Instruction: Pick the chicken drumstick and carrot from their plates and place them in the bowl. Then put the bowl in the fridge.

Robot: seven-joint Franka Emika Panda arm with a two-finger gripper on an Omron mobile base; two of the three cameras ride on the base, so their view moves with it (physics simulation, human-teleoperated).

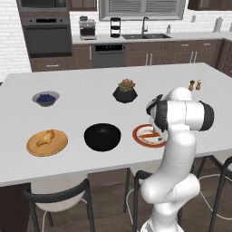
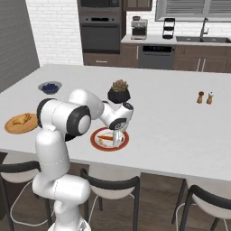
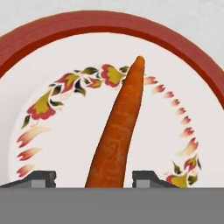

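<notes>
A: Two fingertips [image 3: 43, 178] spread wide, one each side of the carrot [image 3: 118, 131] on the red-rimmed plate [image 3: 52, 33].
B: Not pinching yet. Close squarely across its thick end, then lift straight.

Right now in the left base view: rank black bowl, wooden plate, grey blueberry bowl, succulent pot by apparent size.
1-2. Round orange-tan wooden plate and glossy black deep bowl: about alike.
3-4. Small grey blueberry bowl and dark succulent pot: similar, both farther from camera, so unsure.

Bowl [image 1: 102, 136] sits between drumstick plate [image 1: 47, 142] and carrot plate [image 1: 144, 137].
</notes>
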